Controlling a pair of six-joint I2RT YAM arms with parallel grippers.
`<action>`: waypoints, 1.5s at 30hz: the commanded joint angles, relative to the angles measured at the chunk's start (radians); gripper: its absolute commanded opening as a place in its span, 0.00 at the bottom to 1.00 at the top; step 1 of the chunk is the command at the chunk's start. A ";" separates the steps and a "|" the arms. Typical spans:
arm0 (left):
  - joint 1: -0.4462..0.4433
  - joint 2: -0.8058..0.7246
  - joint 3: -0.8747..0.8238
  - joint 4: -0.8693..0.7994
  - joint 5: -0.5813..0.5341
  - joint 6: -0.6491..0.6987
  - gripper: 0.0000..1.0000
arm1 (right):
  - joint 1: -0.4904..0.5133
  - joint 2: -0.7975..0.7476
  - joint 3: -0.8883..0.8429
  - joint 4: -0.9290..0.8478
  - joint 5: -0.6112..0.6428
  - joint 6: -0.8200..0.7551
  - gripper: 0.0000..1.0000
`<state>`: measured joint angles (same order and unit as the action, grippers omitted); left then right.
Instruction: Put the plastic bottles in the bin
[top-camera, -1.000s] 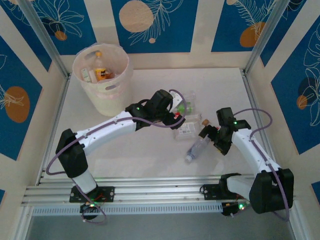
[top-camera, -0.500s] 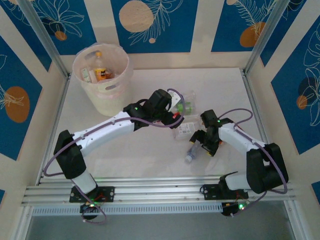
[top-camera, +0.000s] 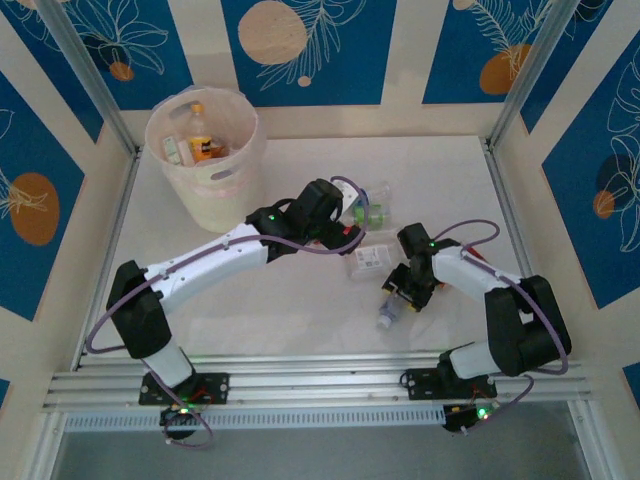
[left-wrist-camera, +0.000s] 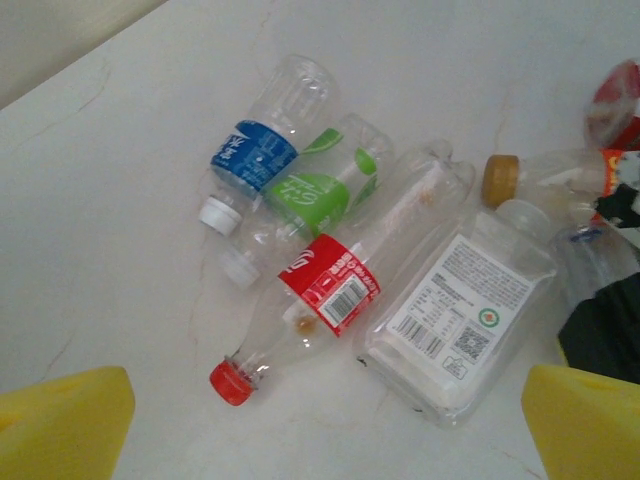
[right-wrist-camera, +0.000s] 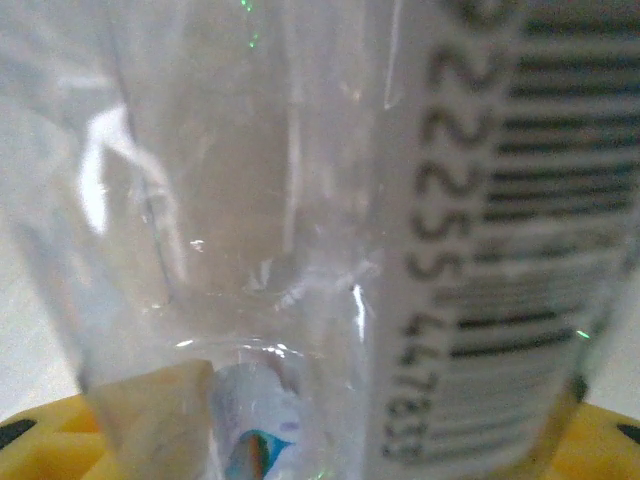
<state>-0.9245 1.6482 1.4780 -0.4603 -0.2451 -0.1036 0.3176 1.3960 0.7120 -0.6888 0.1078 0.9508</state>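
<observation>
Several plastic bottles lie in a heap on the white table. In the left wrist view they are a blue-label bottle (left-wrist-camera: 255, 155), a green-label bottle (left-wrist-camera: 322, 187), a red-label bottle with a red cap (left-wrist-camera: 330, 285), a flat bottle with a white label (left-wrist-camera: 455, 310) and a tan-capped one (left-wrist-camera: 502, 178). My left gripper (left-wrist-camera: 320, 432) hovers open high above the table. My right gripper (top-camera: 403, 293) is low over a clear bottle (top-camera: 388, 315); this barcode-labelled bottle (right-wrist-camera: 300, 200) lies between its wide-apart yellow fingers (right-wrist-camera: 40, 440). The bin (top-camera: 215, 190) stands at the far left and holds several bottles.
Aluminium frame rails (top-camera: 300, 385) run along the table's near edge, and posts stand at the far corners. Patterned blue-and-cream walls enclose the table. Bare table (top-camera: 300, 320) lies between the two arm bases and in front of the bin.
My right arm swung left and came down onto the clear bottle, which shifted a little toward the near edge. The left arm barely moved.
</observation>
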 joint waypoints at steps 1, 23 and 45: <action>-0.009 -0.047 0.002 -0.037 -0.069 -0.045 1.00 | 0.009 -0.072 -0.002 -0.062 0.023 0.005 0.52; 0.057 -0.114 0.131 -0.021 0.204 -0.264 0.99 | 0.225 -0.630 0.034 0.361 0.030 -0.401 0.41; 0.114 -0.118 0.150 0.165 0.737 -0.341 0.96 | 0.279 -0.580 0.058 0.641 -0.037 -0.558 0.41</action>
<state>-0.8181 1.5288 1.5875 -0.3317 0.3851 -0.4549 0.5900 0.8112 0.7319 -0.0963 0.1097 0.4137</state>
